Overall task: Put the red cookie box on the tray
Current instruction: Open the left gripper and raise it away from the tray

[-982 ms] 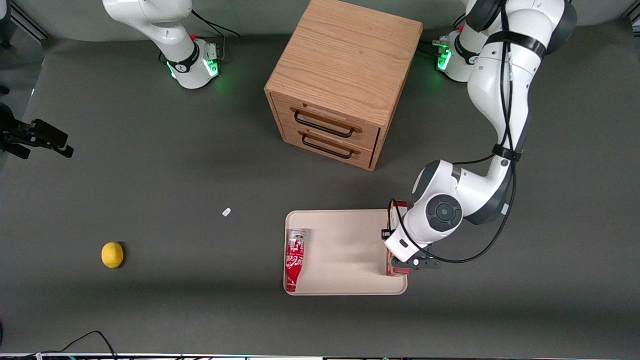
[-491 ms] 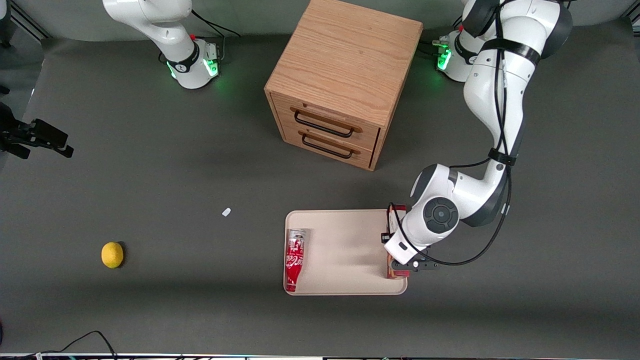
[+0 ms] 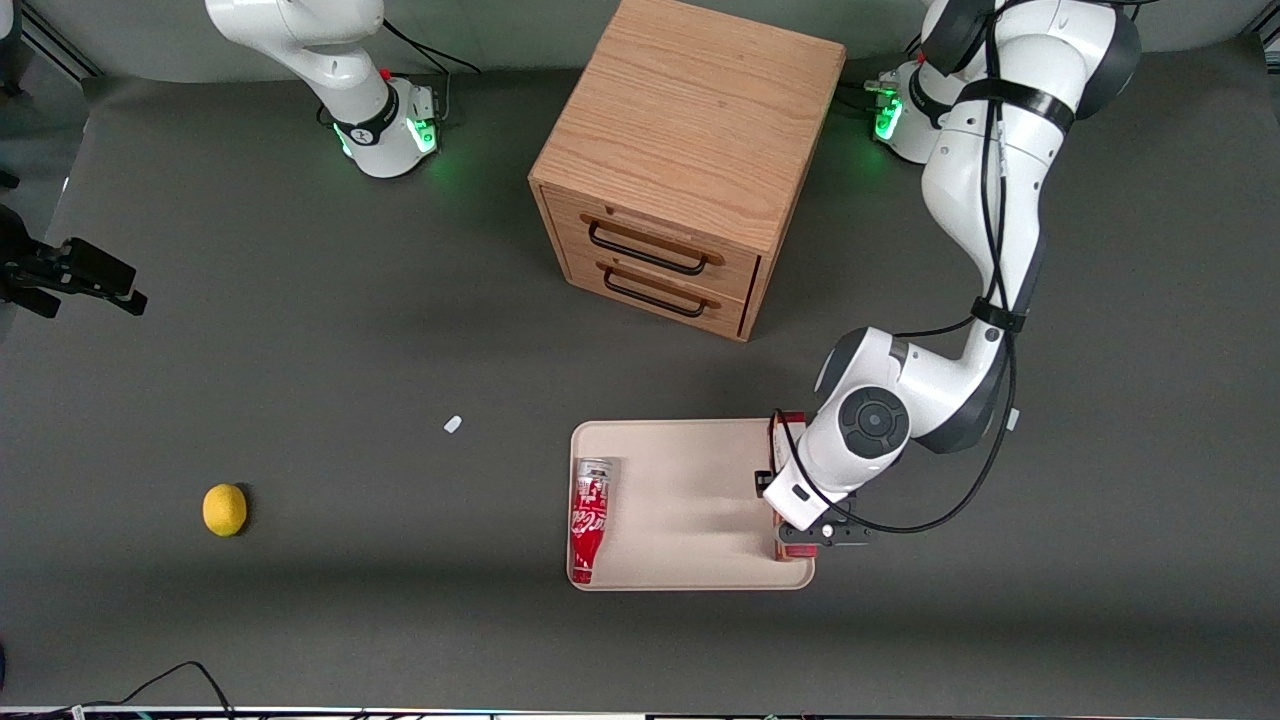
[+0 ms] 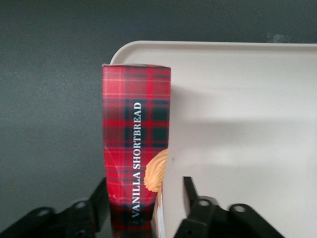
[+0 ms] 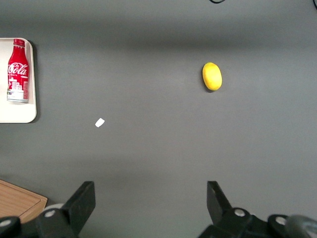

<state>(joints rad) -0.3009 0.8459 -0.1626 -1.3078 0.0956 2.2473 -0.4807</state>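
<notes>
The red cookie box (image 4: 136, 144), a tartan carton lettered "VANILLA SHORTBREAD", stands between my fingers along the short edge of the tray (image 3: 680, 500) toward the working arm's end of the table. Its length runs along that rim, and one end reaches nearly to a rounded corner of the tray. I cannot tell whether its underside already sits on the tray floor.

On the dark grey table (image 3: 300, 350), a lemon (image 3: 224, 509) lies far off toward the parked arm's end. A small white scrap (image 3: 453, 424) lies between the lemon and the tray, a little farther from the front camera than either. A red cola bottle (image 3: 588, 520) lies on its side in the tray, close along the short edge toward the parked arm's end and well apart from the box. Bare tray lies between them. A wooden two-drawer cabinet (image 3: 690, 150) stands farther from the front camera than the tray, with both drawers closed.

My gripper (image 4: 143, 184) hangs over the box. My fingers (image 4: 190, 191) are spread wider than the carton. One sits close against one long side, while a strip of tray shows between the other finger and the box.
</notes>
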